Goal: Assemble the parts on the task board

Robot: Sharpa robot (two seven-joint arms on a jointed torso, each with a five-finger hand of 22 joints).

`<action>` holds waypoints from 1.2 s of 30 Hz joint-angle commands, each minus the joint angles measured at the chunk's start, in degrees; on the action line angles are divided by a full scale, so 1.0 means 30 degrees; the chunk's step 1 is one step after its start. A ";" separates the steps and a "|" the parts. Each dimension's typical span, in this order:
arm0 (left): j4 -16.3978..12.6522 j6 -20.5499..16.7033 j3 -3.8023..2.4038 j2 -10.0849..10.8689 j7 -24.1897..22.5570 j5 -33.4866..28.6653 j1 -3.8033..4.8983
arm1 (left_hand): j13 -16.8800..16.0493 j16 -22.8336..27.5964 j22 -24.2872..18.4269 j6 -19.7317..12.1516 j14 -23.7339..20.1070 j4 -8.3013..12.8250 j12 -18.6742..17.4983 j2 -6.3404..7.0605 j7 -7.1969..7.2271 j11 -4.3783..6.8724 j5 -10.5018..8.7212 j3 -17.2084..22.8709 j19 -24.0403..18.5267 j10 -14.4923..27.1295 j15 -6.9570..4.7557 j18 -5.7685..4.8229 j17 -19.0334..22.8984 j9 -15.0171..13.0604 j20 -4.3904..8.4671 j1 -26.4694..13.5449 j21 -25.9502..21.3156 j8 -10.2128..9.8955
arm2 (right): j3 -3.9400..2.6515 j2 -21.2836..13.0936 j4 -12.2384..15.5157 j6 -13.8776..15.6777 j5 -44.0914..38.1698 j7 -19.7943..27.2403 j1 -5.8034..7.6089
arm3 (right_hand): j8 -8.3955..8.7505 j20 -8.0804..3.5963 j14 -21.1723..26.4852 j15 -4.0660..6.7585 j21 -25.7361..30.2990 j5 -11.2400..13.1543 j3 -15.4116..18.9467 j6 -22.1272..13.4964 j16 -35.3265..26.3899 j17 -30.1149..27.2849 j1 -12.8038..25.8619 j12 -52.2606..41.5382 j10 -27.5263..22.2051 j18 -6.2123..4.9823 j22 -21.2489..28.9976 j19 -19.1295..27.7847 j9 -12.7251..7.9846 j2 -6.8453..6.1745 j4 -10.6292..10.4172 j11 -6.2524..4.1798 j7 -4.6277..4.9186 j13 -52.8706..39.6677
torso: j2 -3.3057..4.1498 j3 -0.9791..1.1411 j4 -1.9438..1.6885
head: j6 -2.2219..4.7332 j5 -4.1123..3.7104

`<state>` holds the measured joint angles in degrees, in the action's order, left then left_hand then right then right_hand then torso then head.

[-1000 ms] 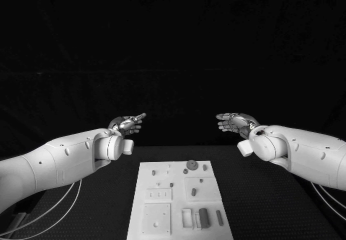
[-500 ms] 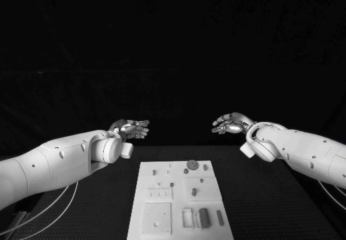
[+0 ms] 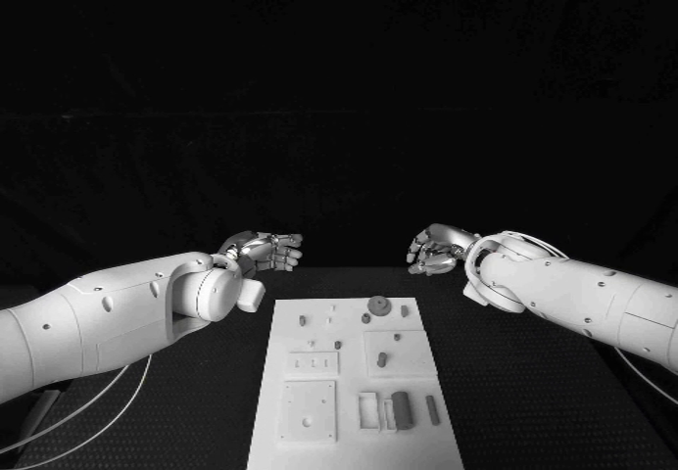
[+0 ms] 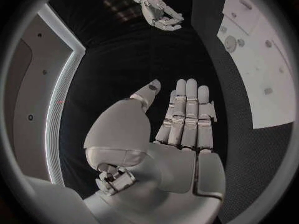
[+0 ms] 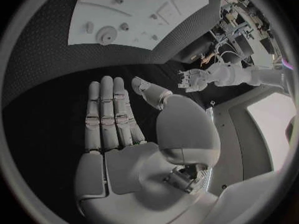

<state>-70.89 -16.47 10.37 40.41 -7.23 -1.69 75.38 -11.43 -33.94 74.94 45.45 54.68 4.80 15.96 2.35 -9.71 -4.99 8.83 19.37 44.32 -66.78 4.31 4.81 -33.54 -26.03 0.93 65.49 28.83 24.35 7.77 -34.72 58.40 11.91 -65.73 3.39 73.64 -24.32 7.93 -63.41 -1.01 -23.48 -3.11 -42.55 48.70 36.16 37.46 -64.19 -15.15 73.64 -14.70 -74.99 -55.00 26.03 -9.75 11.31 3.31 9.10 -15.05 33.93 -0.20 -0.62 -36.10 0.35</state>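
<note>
**Both hands raised and empty beyond the board**

Left hand (image 3: 263, 251) held up past the far end of the board (image 3: 354, 431), off its far left corner, well apart from it. Fingers (image 4: 187, 115) straight and side by side in the left wrist view, thumb standing a little apart; nothing held, palm bare. Right hand (image 3: 437, 249) mirrored off the board's far right corner, at about the same height, likewise well apart from the board. Fingers (image 5: 109, 115) laid flat and close together in the right wrist view, thumb angled off to the side; nothing between them. Palms turned roughly toward each other across the gap above the board's far end. Other hand seen small in each wrist view, fingers loosely curled.

Board lying flat on the black tabletop (image 3: 537, 392), long axis running away from the robot, midway between the two arms. Round part (image 3: 379, 305) standing near the board's far edge, a smaller part (image 3: 364, 317) just beside it on the nearer side. Small part (image 3: 405, 311) just beside the round one, toward the right edge. Another (image 3: 381, 360) upright in the square field at the board's middle right. Long dark part (image 3: 403, 408) lying near the board's near end, right of centre, a slimmer part (image 3: 432, 411) alongside it toward the right edge. Raised square plate (image 3: 307, 410) at the near left of the board. Fine detail of the smallest pieces too small to tell.
</note>
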 commanded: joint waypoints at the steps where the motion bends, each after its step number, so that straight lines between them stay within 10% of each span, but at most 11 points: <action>1: -0.0692 -0.0094 -0.0008 0.0266 -0.0400 -0.0118 0.0024 | -0.0054 0.0082 -0.0011 0.0170 -0.0010 0.0118 -0.0112 0.0045 -0.0039 -0.0034 -0.0214 0.0027 0.0006 -0.0093 -0.0006 -0.0299 -0.0038 0.0026 0.0120 -0.0382 0.0100 -0.0157 | -0.0015 0.0113 0.0123 0.0081 -0.2919 -0.0787 0.0001 | 0.0217 -0.0184 -0.0250 0.0141 -0.0484 0.0061 0.0014 0.0230 0.0266 0.0545 0.0094 -0.0296 0.0228 -0.0101 -0.0482 -0.0300 0.0028 -0.0320 -0.0054 -0.0134 -0.0045 -0.0513 | 0.0571 -0.0053 -0.0354 | 0.0149 -0.0166; 4: -0.1448 -0.0249 -0.0011 0.0678 -0.0554 -0.0160 0.0029 | -0.0139 0.0108 -0.0050 0.0249 -0.0004 0.0078 -0.0204 0.0228 -0.0024 -0.0025 -0.1874 -0.0039 0.0007 -0.0118 -0.0025 -0.0310 -0.0086 0.0017 0.0167 -0.0914 0.0123 -0.0279 | -0.0015 0.0293 0.0177 0.0222 -0.3741 -0.1069 -0.0085 | 0.0455 -0.0277 -0.0409 0.0261 -0.0818 0.0068 0.0166 0.0117 0.0502 0.0938 0.0250 -0.0621 0.0383 -0.0101 -0.0485 -0.0472 0.0013 -0.0582 -0.0126 -0.0184 -0.0046 -0.1011 | 0.0757 -0.0078 -0.0470 | 0.0181 -0.0257; 23: -0.3658 -0.0594 -0.0028 0.1864 -0.0719 -0.0012 0.0447 | -0.0181 0.0181 -0.0092 0.0150 -0.0060 0.0187 -0.0354 0.0606 -0.0086 -0.0073 -0.1959 -0.0153 -0.0022 -0.0039 0.0000 -0.0305 -0.0105 0.0033 0.0163 -0.1152 0.0121 -0.0462 | -0.0017 0.0884 0.0887 -0.0062 -0.6480 -0.1523 -0.0539 | 0.1631 -0.1105 -0.1222 0.1206 -0.3941 0.0136 0.0926 -0.0143 0.2778 0.3656 0.0568 -0.3799 0.0027 -0.0101 -0.0495 -0.1313 0.0155 -0.1219 -0.0454 -0.0477 -0.0217 -0.5613 | 0.2180 -0.0144 -0.1117 | 0.0464 -0.0519; 36: -0.4099 -0.0535 -0.0030 0.1934 -0.0678 0.0122 0.0450 | -0.0192 0.0214 -0.0107 0.0113 -0.0087 0.0237 -0.0411 0.0663 -0.0124 -0.0097 -0.1958 -0.0155 -0.0040 -0.0001 0.0021 -0.0303 -0.0107 0.0034 0.0147 -0.1197 0.0116 -0.0520 | -0.0017 0.1097 0.0817 -0.0174 -0.6879 -0.1686 -0.0726 | 0.2555 -0.2362 -0.1250 0.1979 -0.9231 0.0090 0.1263 -0.1109 0.7816 0.7753 0.0440 -1.0155 -0.1237 -0.0101 -0.0513 -0.2176 -0.0183 -0.1436 -0.0344 -0.0780 -0.0483 -1.1359 | 0.2832 -0.0166 -0.1234 | 0.0626 -0.0595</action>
<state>-83.02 -18.09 10.34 46.27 -8.45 -1.69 76.64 -11.93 -33.49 74.72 45.86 54.67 5.24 15.03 3.89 -9.72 -5.01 3.15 19.01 44.32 -66.76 4.31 4.27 -33.79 -25.99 0.92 62.22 28.83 23.07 7.73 -31.40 60.66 12.05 -84.84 -1.24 71.52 -16.85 1.09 -67.48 5.00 -50.45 -2.88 -38.72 45.85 59.03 60.25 -62.83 -44.81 70.37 -13.79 -74.96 -61.59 25.53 -13.80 10.36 0.99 7.60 -48.46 41.87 -0.66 -4.21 -34.21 -1.35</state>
